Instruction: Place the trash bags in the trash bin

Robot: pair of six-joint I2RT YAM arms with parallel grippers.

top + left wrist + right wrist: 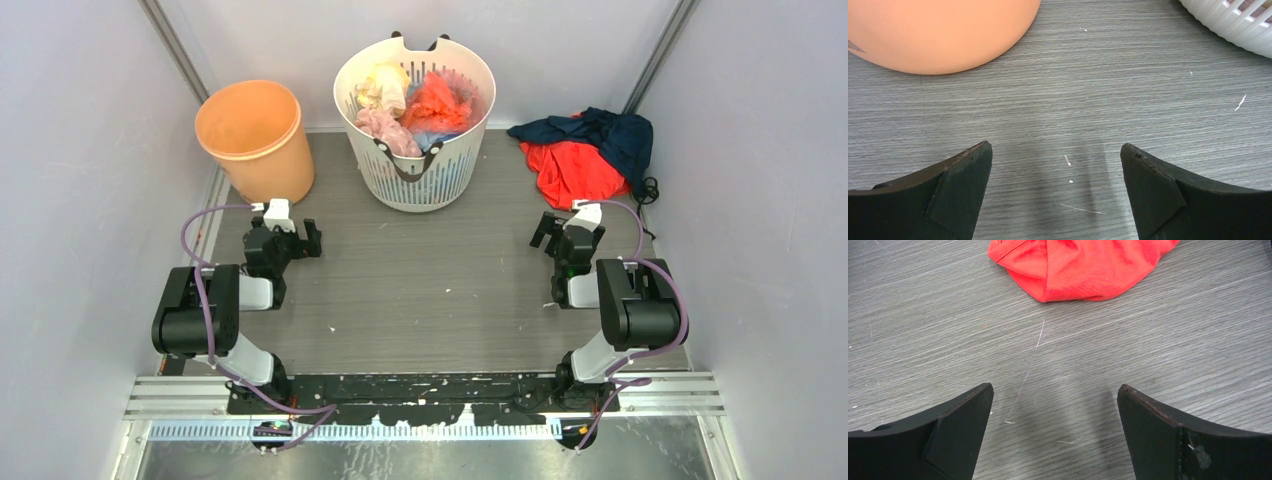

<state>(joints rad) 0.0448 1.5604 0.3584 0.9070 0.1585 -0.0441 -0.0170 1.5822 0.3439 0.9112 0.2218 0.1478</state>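
- Left gripper (306, 238) is hanging low over the table (430, 290) at its 9 o'clock side. Its jaws are standing fully wide and holding nothing, with only bare wood-grain surface showing between them.
- Right gripper (568, 232) is hanging likewise at the 3 o'clock side, its jaws gaping just as wide and gripping nothing.
- The trash bin (275, 170) is standing upright at the table's 11 o'clock corner, near the left gripper but not touching it.
- The trash bag (383, 85), pale yellow and crumpled, is lying inside the white basket (420, 180) at 12 o'clock. It is filling the basket's 10 o'clock part beside a pink bundle (385, 130) and a red bundle (437, 100).
- A red and navy cloth heap (585, 155) is lying at 2 o'clock, apart from the right gripper.
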